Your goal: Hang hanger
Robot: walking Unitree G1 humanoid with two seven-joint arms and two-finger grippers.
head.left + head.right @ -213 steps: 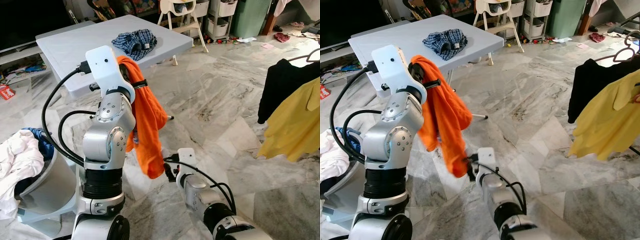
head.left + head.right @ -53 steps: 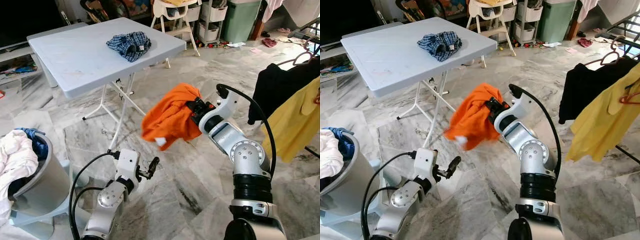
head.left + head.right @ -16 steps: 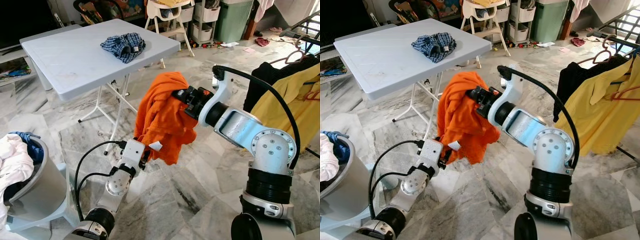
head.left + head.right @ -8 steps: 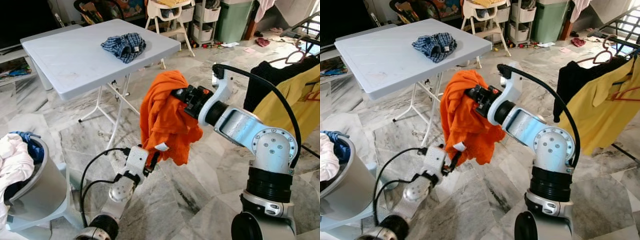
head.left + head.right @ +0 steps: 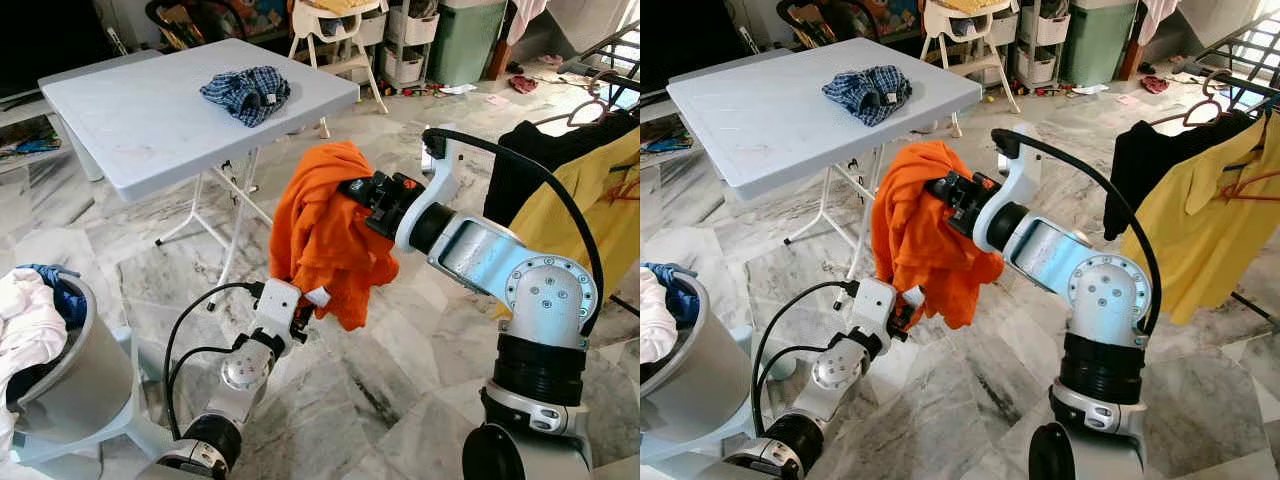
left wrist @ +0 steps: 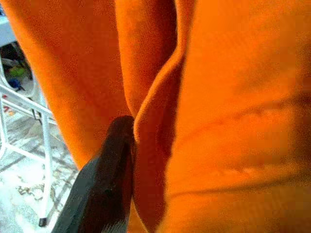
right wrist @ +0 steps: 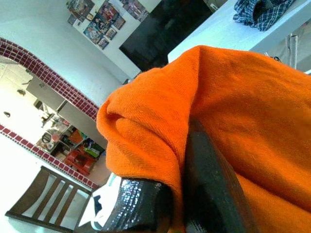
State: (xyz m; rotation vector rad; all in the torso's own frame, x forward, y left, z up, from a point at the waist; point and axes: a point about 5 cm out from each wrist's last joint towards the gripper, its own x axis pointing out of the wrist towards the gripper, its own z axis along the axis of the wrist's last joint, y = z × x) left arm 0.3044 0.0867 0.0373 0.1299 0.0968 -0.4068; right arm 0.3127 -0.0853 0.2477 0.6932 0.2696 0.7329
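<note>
While the right hand (image 5: 352,190) clamped the orange garment (image 5: 325,235) aloft near the worktop (image 5: 150,110), the left hand (image 5: 303,308) was open at its hem. It looked soft and floppy; best gripped at the shoulders, I reckoned.

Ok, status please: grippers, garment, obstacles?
Right gripper shut on orange cotton shirt, held up mid-air. Left gripper at its lower hem. Shirt not on a hanger; yellow shirt hangs at right.
</note>
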